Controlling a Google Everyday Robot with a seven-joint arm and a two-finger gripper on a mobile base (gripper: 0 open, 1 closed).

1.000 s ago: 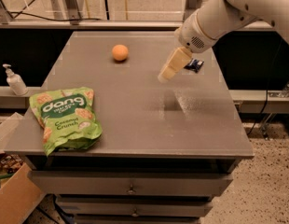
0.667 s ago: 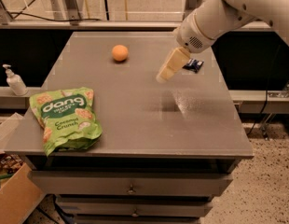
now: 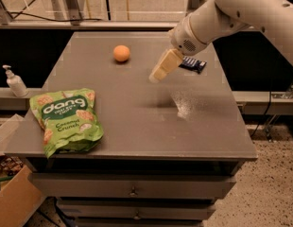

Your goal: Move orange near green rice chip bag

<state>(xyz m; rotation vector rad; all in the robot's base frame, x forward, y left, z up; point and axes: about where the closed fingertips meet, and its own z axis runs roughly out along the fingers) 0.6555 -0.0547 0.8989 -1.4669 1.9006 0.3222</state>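
The orange (image 3: 121, 53) sits on the grey table (image 3: 137, 117) toward its far middle. The green rice chip bag (image 3: 65, 119) lies flat at the table's front left corner, with white "dang" lettering facing up. My gripper (image 3: 156, 74) hangs from the white arm that enters from the upper right. It is above the table, to the right of the orange and a little nearer the front, apart from it. It holds nothing that I can see.
A small dark blue wrapped bar (image 3: 193, 64) lies on the table just behind the gripper. A white pump bottle (image 3: 15, 82) stands on a ledge left of the table. A cardboard box (image 3: 14, 202) is on the floor at the lower left.
The gripper has shifted slightly left toward the orange. The orange and the bag have not moved.
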